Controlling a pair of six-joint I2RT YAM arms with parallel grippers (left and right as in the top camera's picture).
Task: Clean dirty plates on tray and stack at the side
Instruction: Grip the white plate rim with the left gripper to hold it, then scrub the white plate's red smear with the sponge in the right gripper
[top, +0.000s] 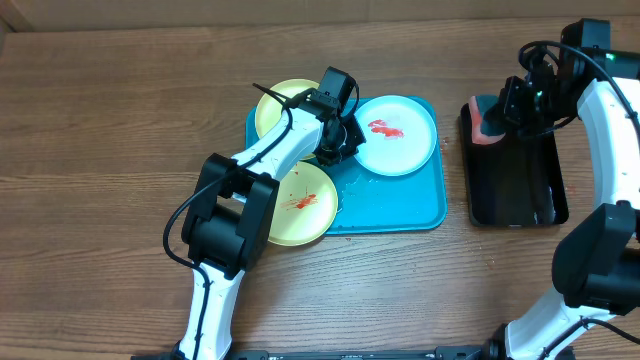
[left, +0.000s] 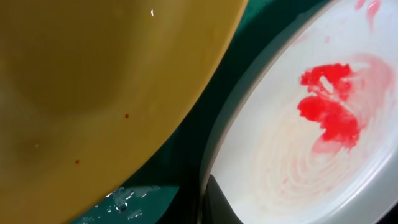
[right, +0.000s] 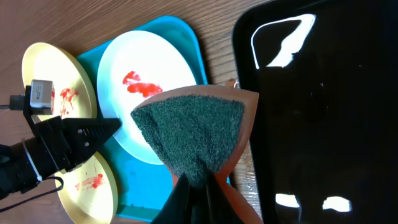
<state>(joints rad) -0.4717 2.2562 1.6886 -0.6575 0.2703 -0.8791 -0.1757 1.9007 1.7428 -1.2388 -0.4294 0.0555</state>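
A brown wooden worktop (top: 120, 120) carried everything. Nearest, the near yellow-green plate (top: 300, 210) overhung the corner of the tray (top: 400, 205), with red smears on it. Just beyond, the left tool (top: 347, 135) was closed narrow on the rim of the blue-white plate (top: 400, 140), which lay sauce-stained on the tray. Behind sat the far yellow-green plate (top: 272, 105), smeared too. Off to the right, the right tool (right: 199, 193) pinched a green-faced sponge (right: 193, 130) above the black tray (top: 515, 180). By my reckoning no plate was clean or stacked, so all three remained to do.
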